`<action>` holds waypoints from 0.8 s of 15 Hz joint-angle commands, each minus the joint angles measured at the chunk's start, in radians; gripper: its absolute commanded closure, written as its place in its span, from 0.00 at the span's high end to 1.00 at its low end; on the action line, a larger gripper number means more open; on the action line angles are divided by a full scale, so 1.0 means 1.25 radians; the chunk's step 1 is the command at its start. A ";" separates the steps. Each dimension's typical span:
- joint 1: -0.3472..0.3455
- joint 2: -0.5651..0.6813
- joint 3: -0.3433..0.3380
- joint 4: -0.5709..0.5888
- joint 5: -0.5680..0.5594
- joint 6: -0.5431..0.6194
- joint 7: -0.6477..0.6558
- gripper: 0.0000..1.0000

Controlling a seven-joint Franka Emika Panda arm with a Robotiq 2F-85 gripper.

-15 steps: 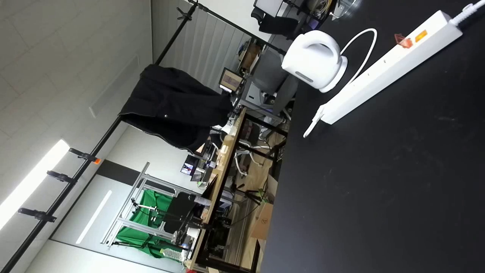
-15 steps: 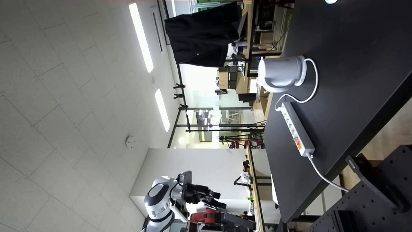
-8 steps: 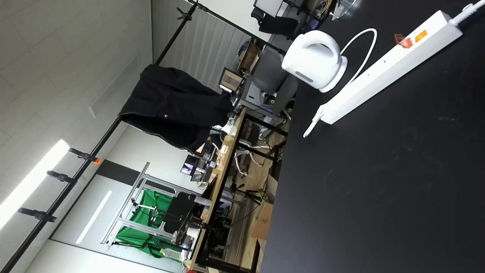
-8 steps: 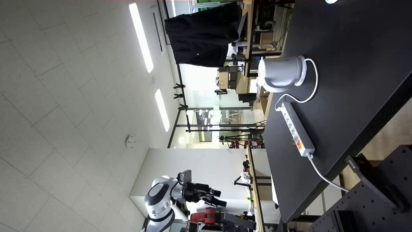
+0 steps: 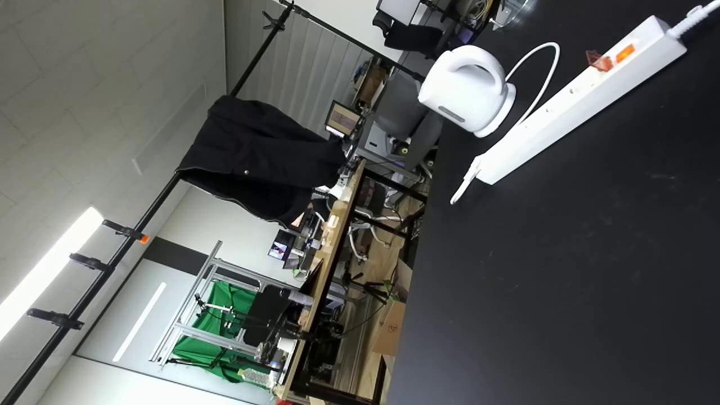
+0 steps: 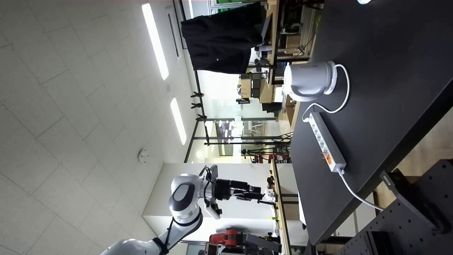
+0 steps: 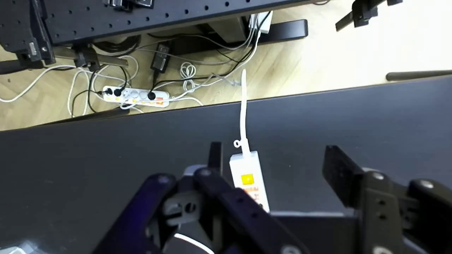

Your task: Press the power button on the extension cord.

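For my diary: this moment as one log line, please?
goal: press power button | gripper: open, touching nothing | power strip: on table | electric kettle: upright

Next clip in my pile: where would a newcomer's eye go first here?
Probably to the white kettle on the dark table in both exterior views, with the white strip and its small orange button nearby. The black jacket hanging in the background would likely come next. In the wrist view, the claw stands open, the strip's button end showing in its gap.

In exterior view, arm (image 6: 186, 203) and tool (image 6: 258, 193) nearer table (image 6: 389, 85) than 0.5 s ago; more of arm showing.
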 commanded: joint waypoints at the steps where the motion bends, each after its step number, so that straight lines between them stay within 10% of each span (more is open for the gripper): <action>1: -0.035 0.094 -0.049 0.005 -0.007 0.098 0.009 0.45; 7: -0.054 0.175 -0.085 0.029 0.008 0.261 0.036 0.05; 9: -0.049 0.168 -0.090 0.012 -0.002 0.260 0.011 0.15; 12: -0.049 0.175 -0.089 0.020 -0.002 0.276 0.019 0.01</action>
